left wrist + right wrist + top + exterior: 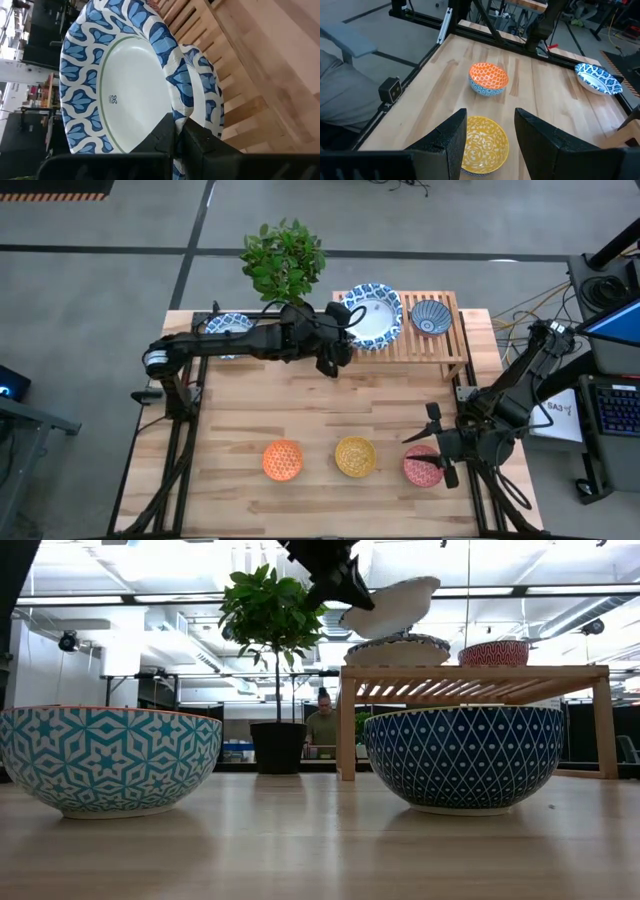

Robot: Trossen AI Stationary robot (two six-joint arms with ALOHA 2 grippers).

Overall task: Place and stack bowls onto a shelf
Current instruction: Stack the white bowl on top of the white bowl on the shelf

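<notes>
1. Nearest the low camera, an orange bowl (pixel 108 760) with a teal-and-white outside and a dark-blue-sided bowl (pixel 462 758) sit on the plank table (pixel 300 405) near its front edge, well apart.
2. From above, three small bowls line that front edge: orange, then a yellow bowl (pixel 355 456), then a pink-red bowl (pixel 422 466), with bare table between them.
3. The wooden shelf (pixel 455 340) stands at the far right of the table.
4. The left gripper (pixel 340 332) pinches the rim of a wide blue-and-white bowl (pixel 373 315), holding it tilted just above another patterned bowl (pixel 205 95) on the shelf.
5. A small dark blue bowl (pixel 431 316) sits on the shelf's right part.
6. Another wide bowl (pixel 229 327) lies at the far left edge, beside a potted plant (pixel 284 260).
7. The right gripper (pixel 438 450) hangs over the pink-red bowl, fingers spread and empty.
</notes>
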